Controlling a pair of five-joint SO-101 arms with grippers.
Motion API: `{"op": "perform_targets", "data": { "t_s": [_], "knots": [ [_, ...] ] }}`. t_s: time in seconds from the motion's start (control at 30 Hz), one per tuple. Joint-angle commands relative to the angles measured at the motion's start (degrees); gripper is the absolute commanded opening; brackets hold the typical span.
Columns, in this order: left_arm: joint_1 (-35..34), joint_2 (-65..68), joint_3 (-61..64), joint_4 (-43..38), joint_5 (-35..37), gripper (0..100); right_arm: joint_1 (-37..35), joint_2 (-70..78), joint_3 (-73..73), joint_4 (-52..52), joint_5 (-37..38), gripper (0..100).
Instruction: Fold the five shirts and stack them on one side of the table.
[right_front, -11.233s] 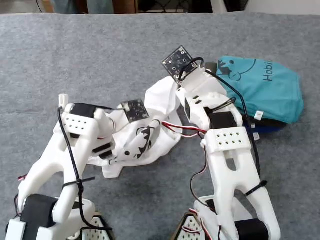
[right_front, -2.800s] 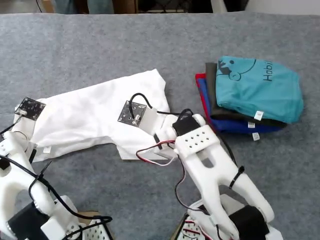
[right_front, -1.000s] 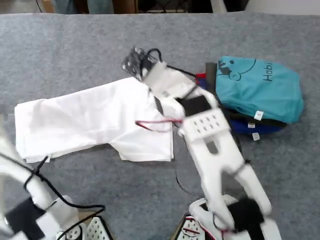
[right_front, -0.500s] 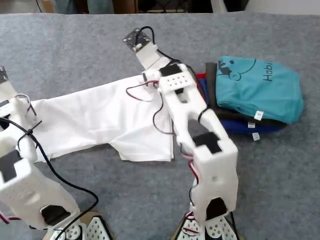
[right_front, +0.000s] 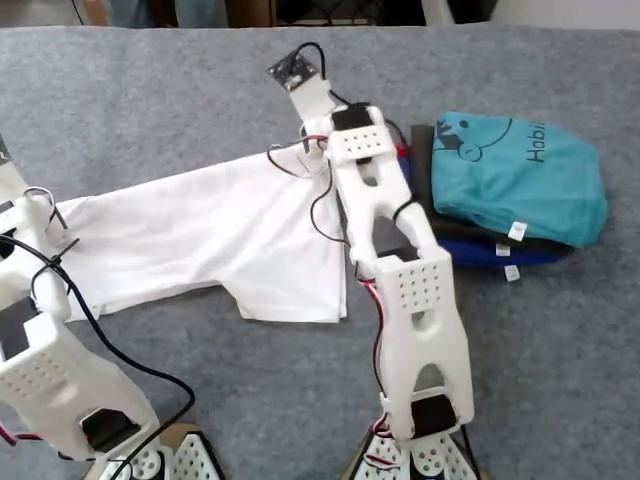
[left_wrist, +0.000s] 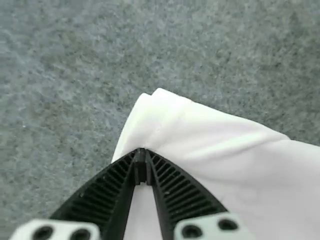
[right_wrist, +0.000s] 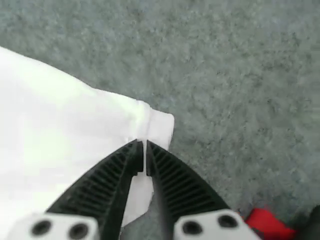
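White shirt (right_front: 210, 240): spread flat on the table, its long side running from one arm across to the other, with a broad flap jutting toward the arm bases.
Left gripper (left_wrist: 141, 165): clenched on the white shirt's corner at the left end. The ribbed jaws meet with no gap, and the cloth puckers where they bite.
Right gripper (right_wrist: 141, 150): pinched tight on the opposite far corner — the one nearest the stack. The jaws are pressed together over a small fold of hem.
Stack (right_front: 455, 235): folded shirts piled on the right side of the table, near the white shirt's right end. A teal shirt (right_front: 520, 175) is on top, with dark, blue and red layers under it.
Table (right_front: 150, 90): covered in a grey, felt-like cloth.
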Motion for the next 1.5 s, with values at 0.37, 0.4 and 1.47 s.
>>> {"op": "perform_targets", "data": {
  "t_s": [0.37, 0.4, 1.47],
  "knots": [
    [1.2, -15.1, 2.1, -3.3, 0.7, 3, -3.5, 2.5, -20.8, 6.2, 4.4, 2.2],
    [1.4, -13.9, 3.5, -5.5, 0.7, 3, -4.0, 4.0, -20.6, 5.7, 4.4, 2.5],
    [-0.7, -21.5, 17.3, -14.8, 5.2, 3, -2.5, 13.8, -48.7, 36.2, 12.3, 1.5]
  ]
}}
